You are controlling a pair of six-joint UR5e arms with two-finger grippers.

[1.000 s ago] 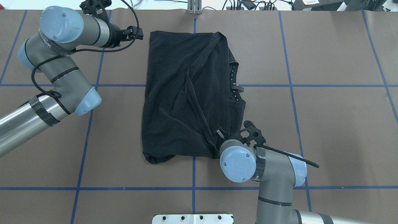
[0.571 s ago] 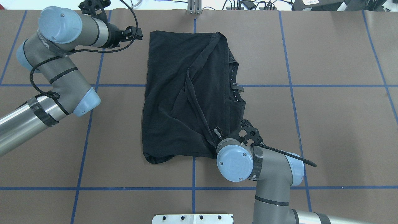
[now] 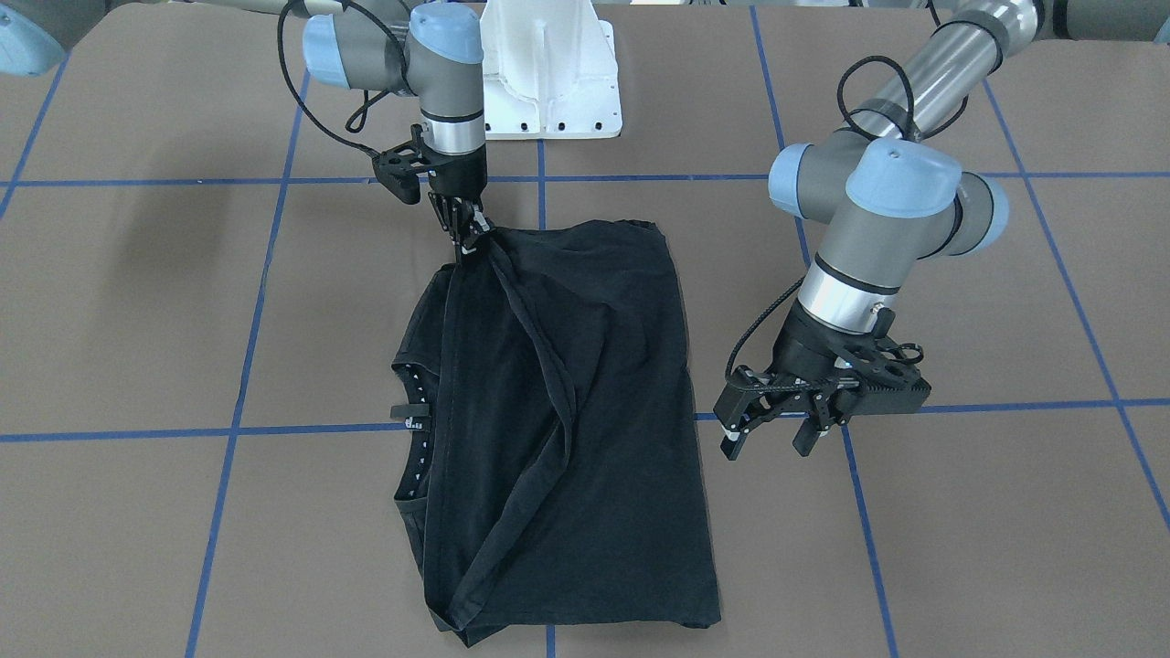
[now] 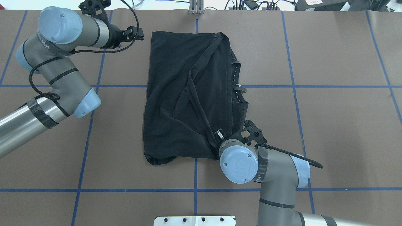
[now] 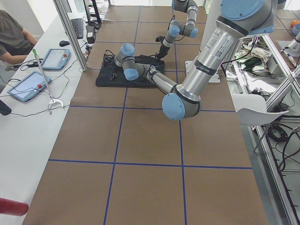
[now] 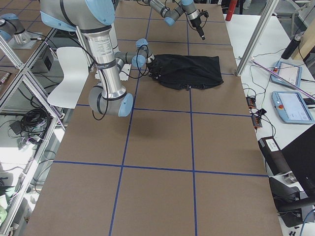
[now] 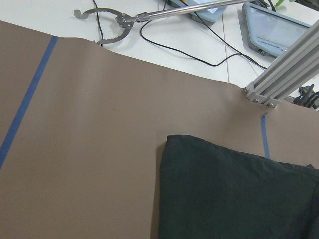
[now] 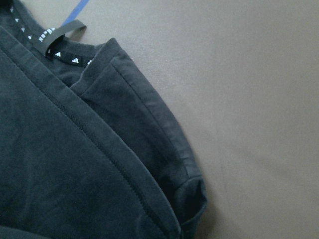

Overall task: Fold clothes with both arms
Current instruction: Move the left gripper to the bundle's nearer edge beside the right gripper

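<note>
Right gripper (image 3: pixel 467 236): the fingers are pinched together on a hem edge at the T-shirt's (image 3: pixel 603 384) robot-side end. The fabric rises in a taut ridge to the fingers, so this edge is judged to be lifted off the table (image 3: pixel 960 512).

Left gripper (image 3: pixel 770 437): the 2 fingers stand spread apart and hold nothing. It hangs just beside the garment's far corner on the robot's left, apart from the cloth.

The black T-shirt lies mid-table, partly folded. Its long axis runs from the robot's base toward the operators' side, and its collar (image 4: pixel 236 82) faces the robot's right.

Governing relation: the 2 grippers stand at opposite ends of the long axis. The left arm is nearer the far corner, which lies to its right, but it is judged to need a reach back toward the robot, to the garment's near left corner.
</note>
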